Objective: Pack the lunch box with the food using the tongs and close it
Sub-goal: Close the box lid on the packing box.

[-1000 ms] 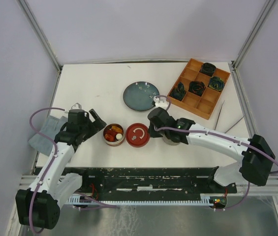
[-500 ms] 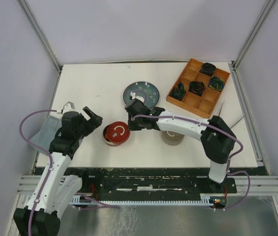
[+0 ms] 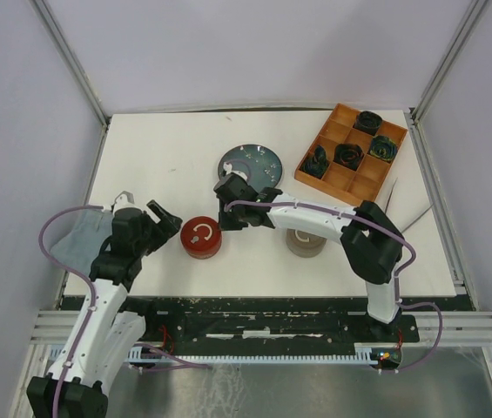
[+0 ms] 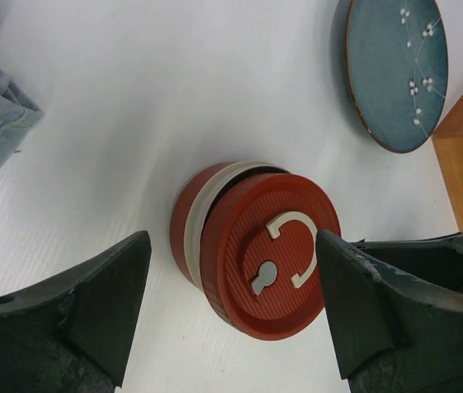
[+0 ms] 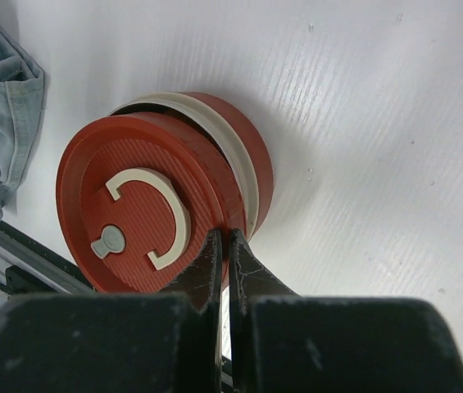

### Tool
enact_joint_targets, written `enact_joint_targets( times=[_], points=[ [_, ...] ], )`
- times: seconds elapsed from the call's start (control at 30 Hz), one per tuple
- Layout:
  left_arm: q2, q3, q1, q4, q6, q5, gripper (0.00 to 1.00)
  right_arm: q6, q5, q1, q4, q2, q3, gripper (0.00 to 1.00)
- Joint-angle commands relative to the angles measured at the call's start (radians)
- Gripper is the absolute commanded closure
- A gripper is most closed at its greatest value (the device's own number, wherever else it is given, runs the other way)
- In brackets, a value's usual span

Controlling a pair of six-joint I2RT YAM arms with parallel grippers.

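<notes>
The round red lunch box [image 3: 201, 238] stands near the table's front, with its red lid [image 4: 268, 266] resting slightly askew so that a white ring shows beneath it. The food is hidden inside. My left gripper [image 4: 231, 246] is open, both fingers to the left of the box and clear of it. My right gripper [image 5: 224, 239] is shut, and its tips touch the lid's rim [image 5: 215, 205]. In the top view the left gripper [image 3: 169, 225] is left of the box and the right gripper [image 3: 222, 219] is at its upper right. The silver tongs [image 3: 392, 193] lie at the far right, partly behind the right arm.
A blue plate [image 3: 250, 163] sits behind the right wrist. An orange compartment tray [image 3: 354, 165] holding dark rosettes is at the back right. A beige round object [image 3: 305, 245] lies under the right forearm. A blue-grey cloth [image 3: 76, 239] hangs over the left table edge.
One second ago the box stood uncovered with food showing and the lid beside it. The right gripper has since moved left with the lid, which now rests on the box. The left arm shifted slightly.
</notes>
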Motion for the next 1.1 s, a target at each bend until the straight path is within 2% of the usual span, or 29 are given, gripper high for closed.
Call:
enact_joint_targets(
  times=[0.0, 0.17, 0.33, 1.07],
  points=[
    [0.000, -0.016, 0.005, 0.042, -0.034, 0.042, 0.14, 0.012, -0.007, -0.003, 0.059, 0.023, 0.050, 1.00],
    [-0.013, -0.028, 0.004, 0.035, -0.042, 0.022, 0.22, 0.012, -0.008, -0.005, 0.067, 0.050, 0.067, 1.00],
    [-0.022, -0.047, 0.004, 0.052, -0.049, 0.026, 0.24, 0.009, -0.004, -0.009, 0.062, 0.059, 0.072, 1.00],
    [0.081, -0.137, 0.005, 0.179, -0.053, 0.114, 0.45, 0.017, -0.015, -0.017, 0.052, 0.056, 0.037, 1.00]
  ],
)
